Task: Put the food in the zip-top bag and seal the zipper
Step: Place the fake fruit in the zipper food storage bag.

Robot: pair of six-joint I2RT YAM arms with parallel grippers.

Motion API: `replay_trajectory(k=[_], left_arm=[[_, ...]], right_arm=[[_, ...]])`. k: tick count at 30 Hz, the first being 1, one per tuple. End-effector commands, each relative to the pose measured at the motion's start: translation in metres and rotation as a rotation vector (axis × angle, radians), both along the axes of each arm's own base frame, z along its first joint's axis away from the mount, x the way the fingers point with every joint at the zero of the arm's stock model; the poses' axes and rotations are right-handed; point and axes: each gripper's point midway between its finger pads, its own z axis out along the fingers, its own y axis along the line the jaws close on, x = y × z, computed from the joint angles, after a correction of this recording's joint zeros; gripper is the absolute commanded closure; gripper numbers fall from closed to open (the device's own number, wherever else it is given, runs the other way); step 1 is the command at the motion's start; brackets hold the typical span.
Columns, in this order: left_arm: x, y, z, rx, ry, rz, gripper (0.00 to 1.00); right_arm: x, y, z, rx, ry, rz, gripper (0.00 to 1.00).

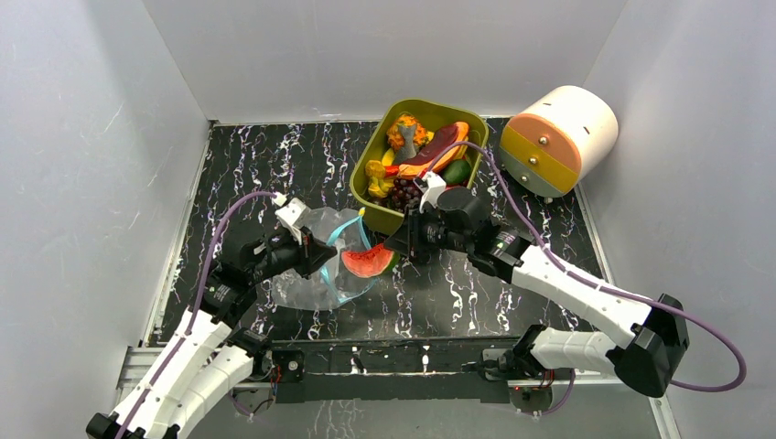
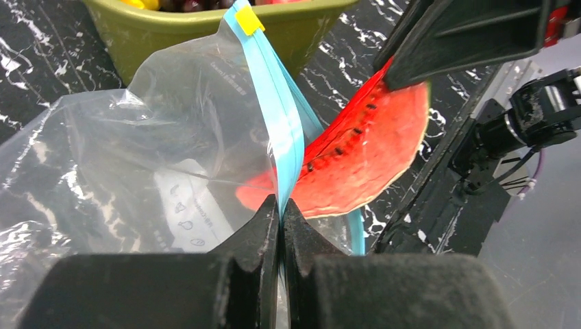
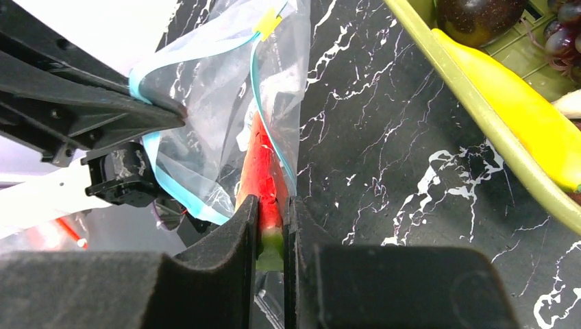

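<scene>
Plain pale grey panels are boxing this setup in: a left wall (image 1: 82, 183), a back wall (image 1: 366, 55) and a right wall (image 1: 695, 110), all catching soft, even light. The tabletop (image 1: 274, 165) is sporting a black marble look with white veins streaking across it. A cream drum with orange and yellow drawer fronts (image 1: 558, 137) is lying on its side in the far right corner. A dark rail (image 1: 403, 350) is running along the near edge.

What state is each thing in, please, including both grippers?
zip-top bag: mouth open, lifted by its rim.
zipper: unsealed.
watermelon wedge: gripped, tip entering the bag.
left gripper: shut on the zipper.
right gripper: shut on the watermelon wedge.
olive tub: holds toy foods.
</scene>
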Motion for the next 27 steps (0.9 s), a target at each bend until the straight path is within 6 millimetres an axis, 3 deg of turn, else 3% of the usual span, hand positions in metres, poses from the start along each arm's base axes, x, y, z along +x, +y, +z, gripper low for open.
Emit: replay_trajectory(k=[1,7,15,21,27], left_arm=[[-0.009,-0.011,0.017,-0.077,-0.030,-0.072,1.00],[-0.011,-0.012,0.018,-0.076,-0.035,-0.087,1.00],[-0.015,-0.015,0.023,-0.093,-0.049,-0.115,1.00],[-0.024,-0.021,0.035,-0.154,-0.064,-0.159,1.00],[-0.033,-0.025,0.050,-0.225,-0.073,-0.191,1.00]], right_arm=[[0.015,0.004,0.041,0.063,-0.132,-0.085,1.00],[-0.002,0.023,0.061,0.251,-0.137,-0.032,1.00],[-0.002,0.037,0.059,0.273,-0.125,-0.110,1.00],[0.005,0.043,0.034,0.166,-0.127,-0.206,1.00],[0.018,0.022,0.007,0.040,-0.158,-0.330,1.00]])
